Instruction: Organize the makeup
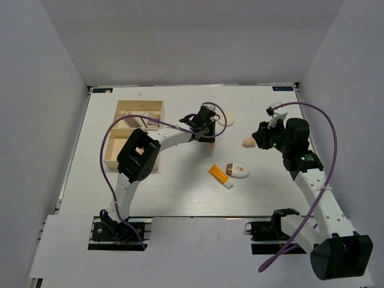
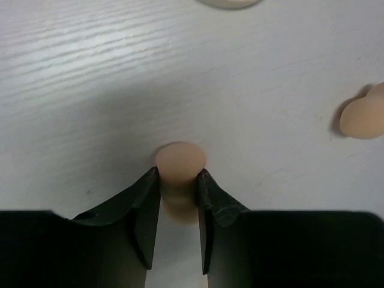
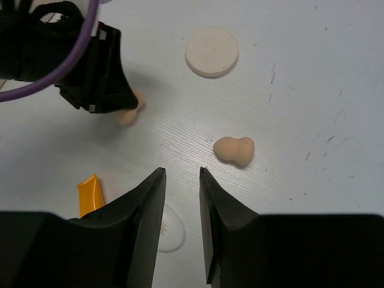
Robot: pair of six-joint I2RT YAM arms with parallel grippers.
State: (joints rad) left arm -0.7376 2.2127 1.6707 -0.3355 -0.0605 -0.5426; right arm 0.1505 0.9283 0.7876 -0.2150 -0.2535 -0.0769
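Observation:
My left gripper [image 2: 178,174] is shut on a beige egg-shaped sponge [image 2: 180,161] that rests on the white table, with the fingers squeezing its middle. From the top it sits near the table's centre, left gripper [image 1: 207,135]. A second beige sponge [image 3: 235,150] lies just beyond my open, empty right gripper [image 3: 182,172], also seen from above as sponge [image 1: 248,142] beside right gripper [image 1: 259,139]. The orange tube [image 1: 219,175] and the white oval item [image 1: 239,170] lie side by side nearer the front. A round white disc [image 1: 227,117] lies further back.
The pale wooden compartment box [image 1: 114,157] stands at the left, with flat items in its rear compartment, partly covered by the left arm. Purple cables loop over both arms. White walls close in the table on three sides.

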